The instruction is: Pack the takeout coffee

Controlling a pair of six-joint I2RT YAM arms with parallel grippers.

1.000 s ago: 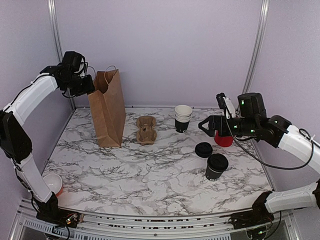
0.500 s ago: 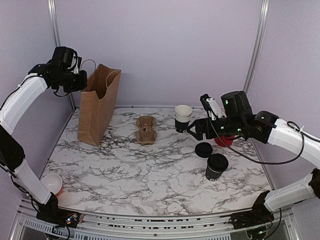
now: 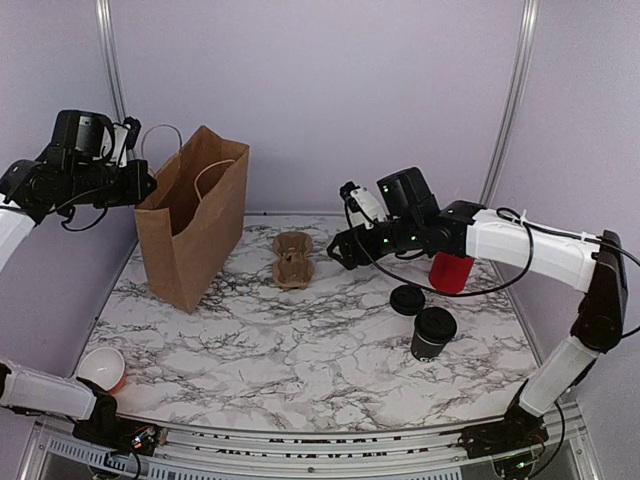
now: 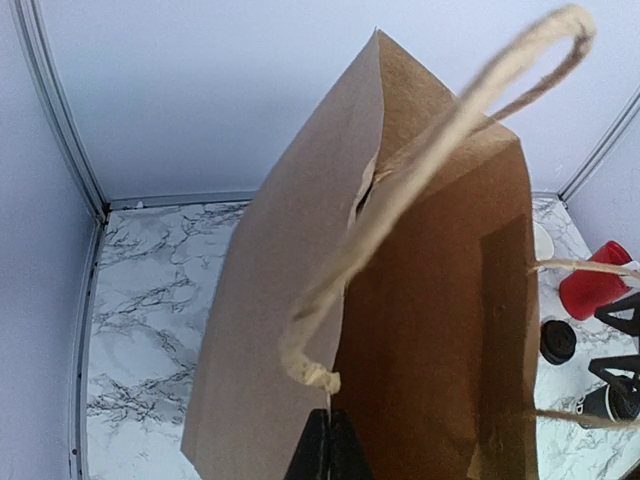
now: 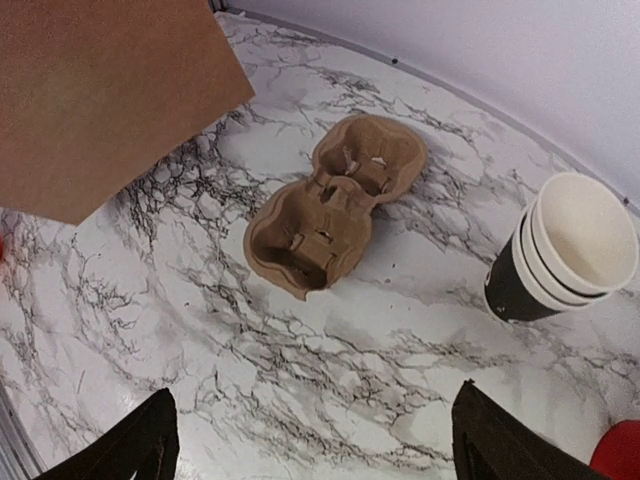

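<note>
From the top camera I take the cardboard cup carrier (image 3: 293, 259) on the marble tabletop (image 3: 300, 350) as my reference. The takeout coffee (image 3: 433, 333), lid on, stands upright well to the right of the carrier and nearer the arm bases. A loose black lid (image 3: 407, 299) lies flat between the coffee and the carrier. A red cup (image 3: 450, 272) stands right of the carrier, just beyond that lid. The brown paper bag (image 3: 190, 235) is left of the carrier, mouth open and leaning. The left gripper (image 3: 145, 187) meets the bag's top left corner. The right gripper (image 3: 338, 252) hangs just right of the carrier with its fingers spread, grasping nothing.

On the left wrist camera I look down into the paper bag (image 4: 440, 330). The left gripper (image 4: 325, 455) has its fingers clenched on the bag's near rim. Past the bag's right edge I see the red cup (image 4: 592, 292) and the loose black lid (image 4: 557, 340).

On the right wrist camera the cardboard cup carrier (image 5: 335, 205) lies in the middle, both wells empty. The right gripper (image 5: 310, 445) shows two dark fingers (image 5: 130, 445) standing wide apart below the carrier. A stack of lidless cups (image 5: 565, 255) stands right of the carrier. A corner of the paper bag (image 5: 100, 90) fills the area to its upper left.
</note>
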